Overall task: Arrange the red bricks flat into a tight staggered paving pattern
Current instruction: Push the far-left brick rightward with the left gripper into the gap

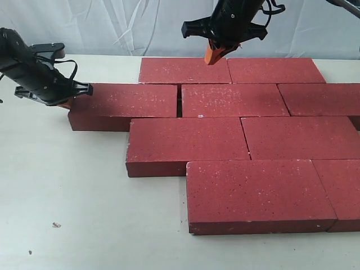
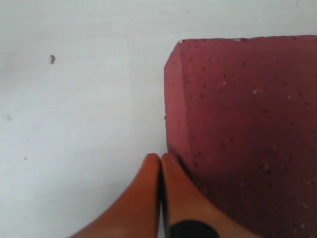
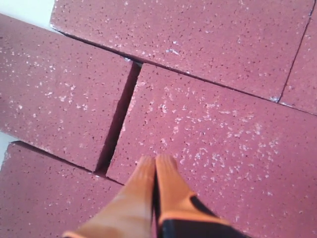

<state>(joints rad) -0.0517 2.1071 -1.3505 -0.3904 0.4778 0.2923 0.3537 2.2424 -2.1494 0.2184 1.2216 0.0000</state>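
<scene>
Several red bricks lie flat in staggered rows on the table, among them the leftmost second-row brick (image 1: 126,104), its neighbour (image 1: 233,100) and a back-row brick (image 1: 184,70). A narrow gap (image 1: 179,104) separates the leftmost brick from its neighbour. My left gripper (image 1: 66,103) is shut with empty orange fingertips (image 2: 170,161) touching that brick's left end (image 2: 247,124). Shut and empty too, my right gripper (image 1: 214,57) hovers above the back rows; its tips (image 3: 156,161) sit over a brick (image 3: 223,144) beside the gap (image 3: 119,119).
The white table (image 1: 67,197) extends left of and in front of the bricks. A pale cloth backdrop (image 1: 112,25) hangs behind. Small dark specks (image 1: 56,225) lie on the table near the front left. Bricks at the right run past the frame edge.
</scene>
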